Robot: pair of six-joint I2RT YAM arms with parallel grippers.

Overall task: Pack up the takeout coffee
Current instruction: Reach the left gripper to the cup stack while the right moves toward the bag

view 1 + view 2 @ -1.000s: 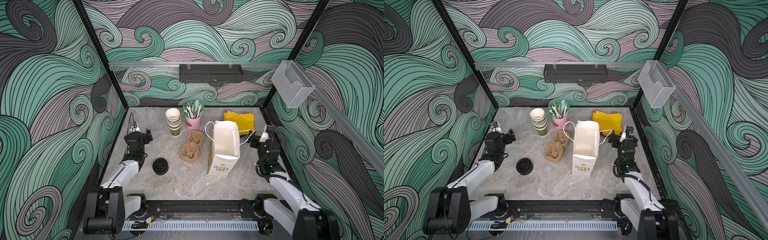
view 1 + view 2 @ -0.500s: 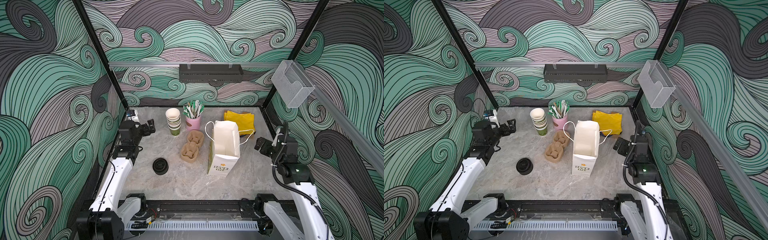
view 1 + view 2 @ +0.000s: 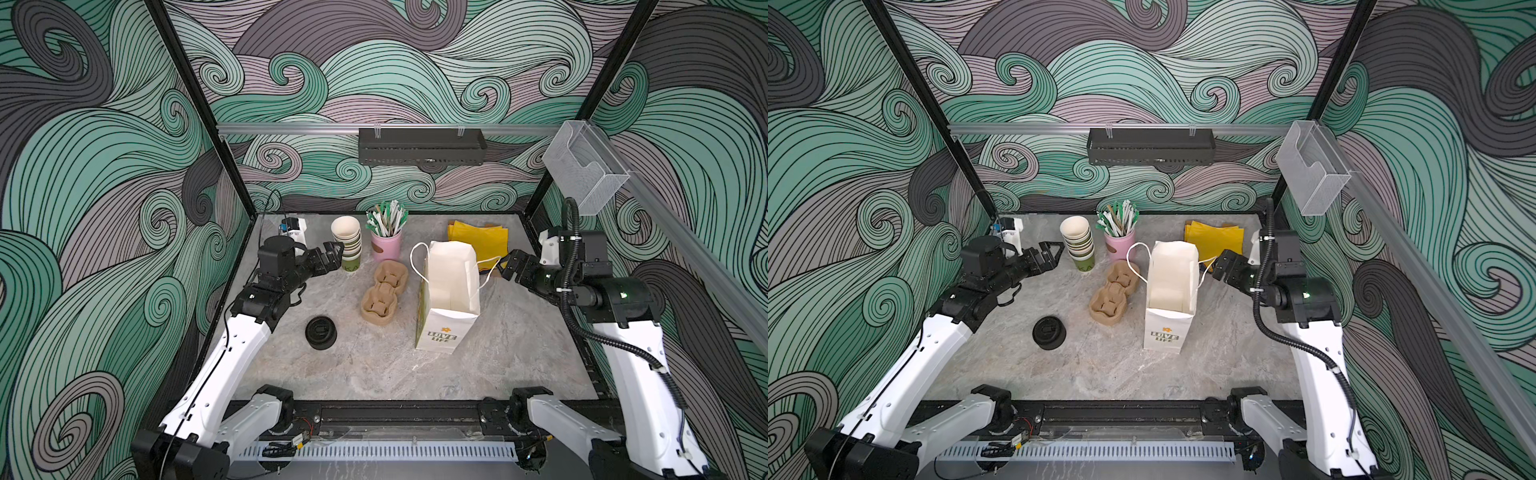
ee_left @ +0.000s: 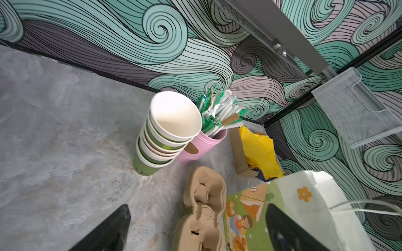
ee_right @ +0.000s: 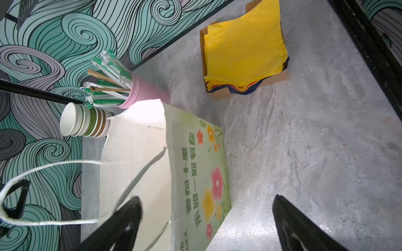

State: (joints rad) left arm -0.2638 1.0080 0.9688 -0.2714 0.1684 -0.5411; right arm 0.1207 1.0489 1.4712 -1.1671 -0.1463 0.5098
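Early in the packing: left jaws, spread and empty, hover just beside the stacked olive cups (image 3: 347,243) at eleven o'clock on the tabletop (image 3: 374,374). Right jaws, also apart, hang at the paper bag's (image 3: 442,328) two o'clock. Next, probably: lift one cup free.

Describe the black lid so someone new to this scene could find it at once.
In both top views, find the white bag standing mid-table; the brown carriers lie just left of it. Further left and nearer the front edge sits the lid, touching nothing: the only black, round, low thing on the table.
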